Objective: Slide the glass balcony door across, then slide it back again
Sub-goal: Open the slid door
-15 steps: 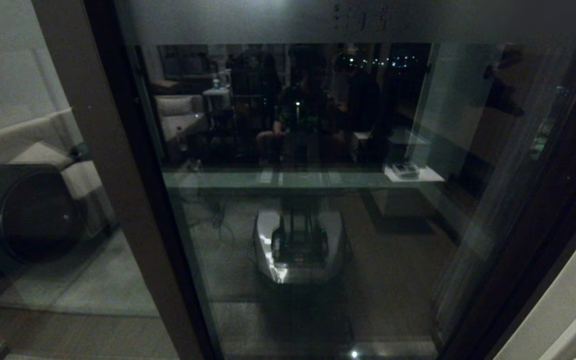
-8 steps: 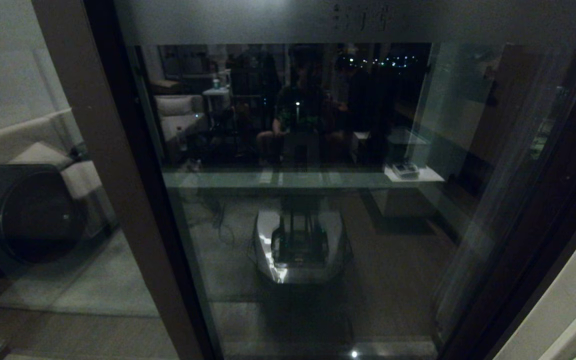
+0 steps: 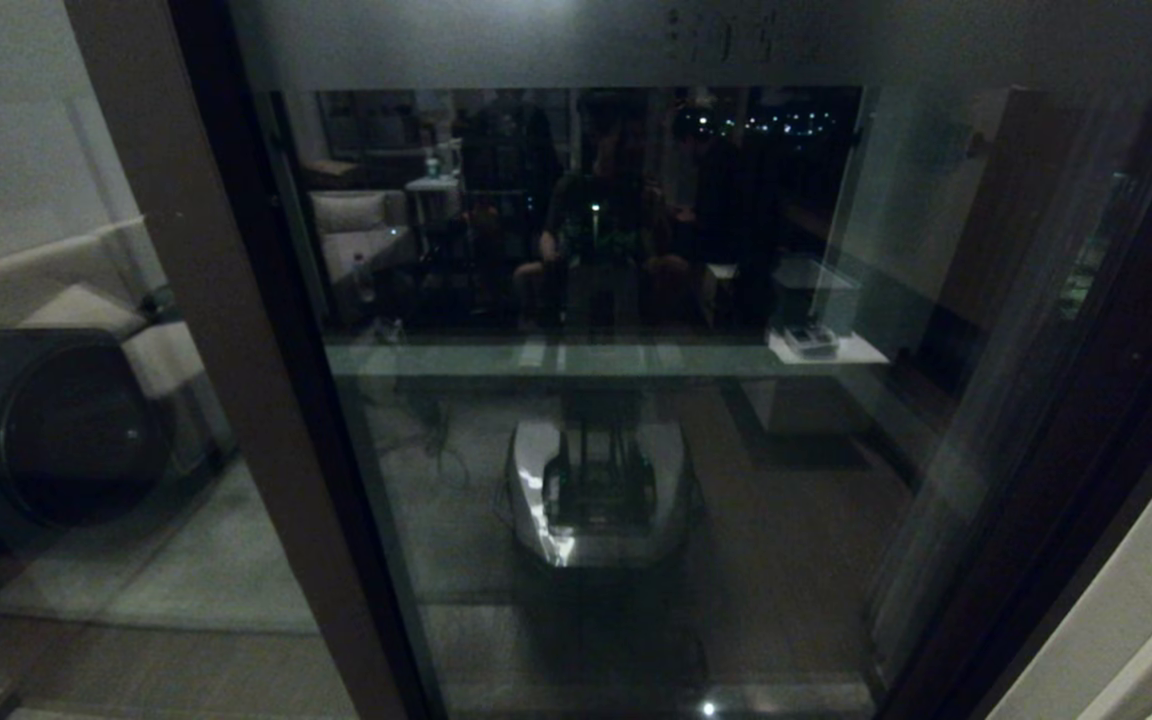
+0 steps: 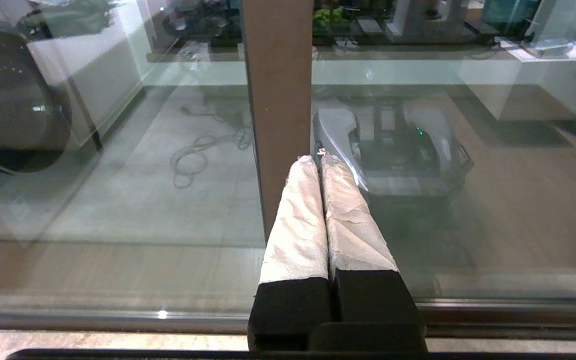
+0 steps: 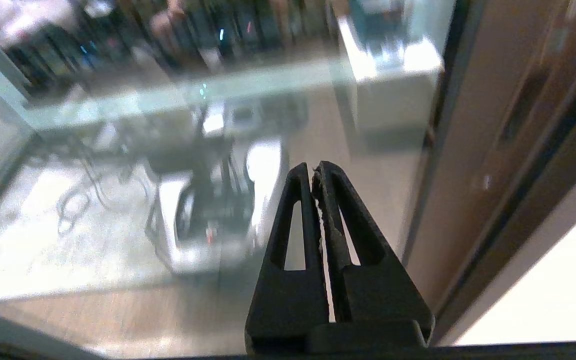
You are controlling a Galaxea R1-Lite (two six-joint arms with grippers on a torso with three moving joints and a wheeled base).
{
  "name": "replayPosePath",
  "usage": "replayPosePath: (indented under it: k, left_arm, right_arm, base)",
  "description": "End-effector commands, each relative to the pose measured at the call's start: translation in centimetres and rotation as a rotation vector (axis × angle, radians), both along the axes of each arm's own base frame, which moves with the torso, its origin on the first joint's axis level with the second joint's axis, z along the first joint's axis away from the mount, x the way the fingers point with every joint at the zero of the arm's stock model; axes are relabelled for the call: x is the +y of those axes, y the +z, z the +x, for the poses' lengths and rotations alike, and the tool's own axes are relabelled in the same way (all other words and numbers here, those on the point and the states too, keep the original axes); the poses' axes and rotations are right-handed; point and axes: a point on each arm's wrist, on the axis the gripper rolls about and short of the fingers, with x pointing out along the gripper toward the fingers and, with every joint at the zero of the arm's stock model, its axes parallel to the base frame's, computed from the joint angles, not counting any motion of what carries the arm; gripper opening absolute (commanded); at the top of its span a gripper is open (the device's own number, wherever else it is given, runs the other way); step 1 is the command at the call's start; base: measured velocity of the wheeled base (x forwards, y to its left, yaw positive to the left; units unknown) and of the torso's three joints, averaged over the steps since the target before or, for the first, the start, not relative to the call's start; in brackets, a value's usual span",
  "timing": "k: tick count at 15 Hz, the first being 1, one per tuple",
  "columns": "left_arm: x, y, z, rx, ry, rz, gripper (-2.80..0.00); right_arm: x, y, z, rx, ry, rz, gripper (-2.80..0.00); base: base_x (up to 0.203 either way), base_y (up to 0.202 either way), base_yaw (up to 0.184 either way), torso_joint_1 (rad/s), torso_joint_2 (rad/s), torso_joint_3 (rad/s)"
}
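We face the glass balcony door (image 3: 616, 400), which fills the head view between its brown stile (image 3: 236, 400) and the dark right frame (image 3: 1066, 450). The left gripper (image 4: 318, 159), cloth-wrapped fingers pressed together, hovers near the stile; the right gripper (image 5: 313, 170), also closed, points at the smooth, reflective pane. We should push on rigid metal, not glass.

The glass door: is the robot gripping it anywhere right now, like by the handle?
No. Both grippers are shut on nothing: the left gripper points at a brown frame post, the right gripper at the glass balcony door. Contact cannot be told.
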Motion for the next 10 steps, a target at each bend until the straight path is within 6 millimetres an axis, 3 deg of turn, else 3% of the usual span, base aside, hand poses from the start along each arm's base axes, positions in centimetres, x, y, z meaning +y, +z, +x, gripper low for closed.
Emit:
replayPosePath:
  k: [1, 4, 7, 10]
  left_arm:
    - [0.0, 0.0, 0.0, 0.000, 0.001, 0.001, -2.80]
    - [0.0, 0.0, 0.0, 0.000, 0.000, 0.002, -2.80]
    - [0.0, 0.0, 0.0, 0.000, 0.000, 0.000, -2.80]
    - [0.0, 0.0, 0.0, 0.000, 0.000, 0.000, -2.80]
  right_arm:
    - [0.3, 2.5, -0.4, -0.083, 0.055, -0.027, -2.80]
    - [0.8, 5.3, -0.8, -0.147, 0.145, -0.047, -2.80]
    - [0.9, 4.2, 0.7, -0.079, 0.175, -0.010, -2.80]
    - [0.3, 4.1, 2.3, -0.068, 0.089, -0.013, -2.80]
  base:
    - [0.000, 0.000, 0.000, 0.000, 0.00, 0.000]
    - [0.000, 0.000, 0.000, 0.000, 0.00, 0.000]
    - [0.000, 0.000, 0.000, 0.000, 0.00, 0.000]
    - [0.000, 0.000, 0.000, 0.000, 0.00, 0.000]
